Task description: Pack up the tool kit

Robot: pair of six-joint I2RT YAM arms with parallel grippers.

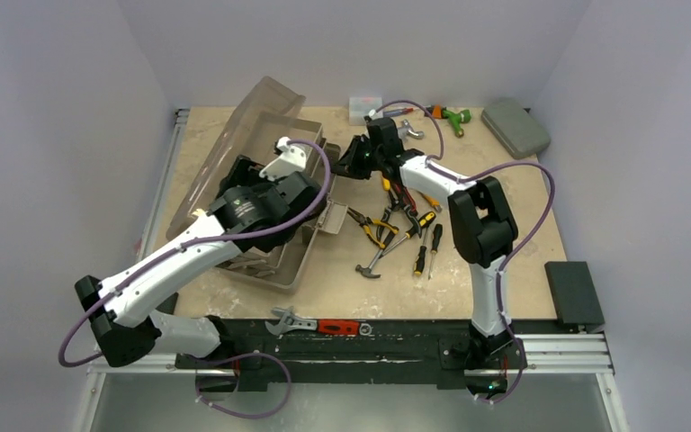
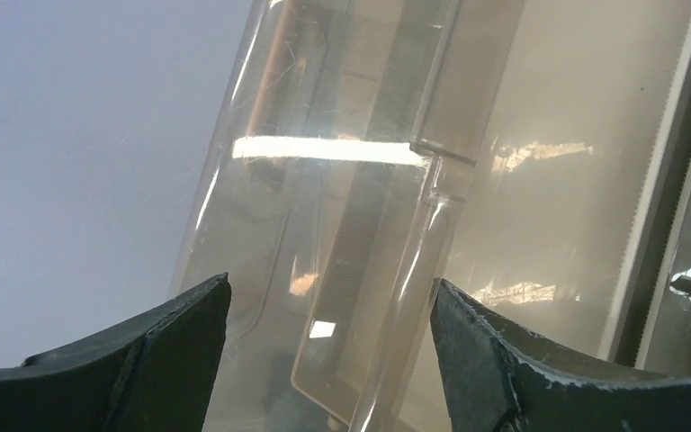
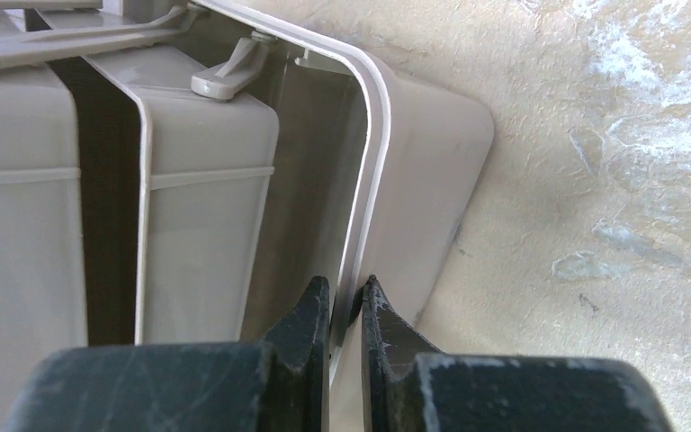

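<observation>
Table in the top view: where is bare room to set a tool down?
Bare: the right strip between the right arm and the edge of the table, nearer than the grey-green case; the near strip in front of the hammer. Crowded: the hand tools heaped beside the toolbox.

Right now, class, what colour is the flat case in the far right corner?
The case is grey-green, seen best from the top external view.

right gripper pinched on toolbox rim at its right end, arm stretched forward. left gripper jaws wide apart, over toolbox's left side.
</observation>
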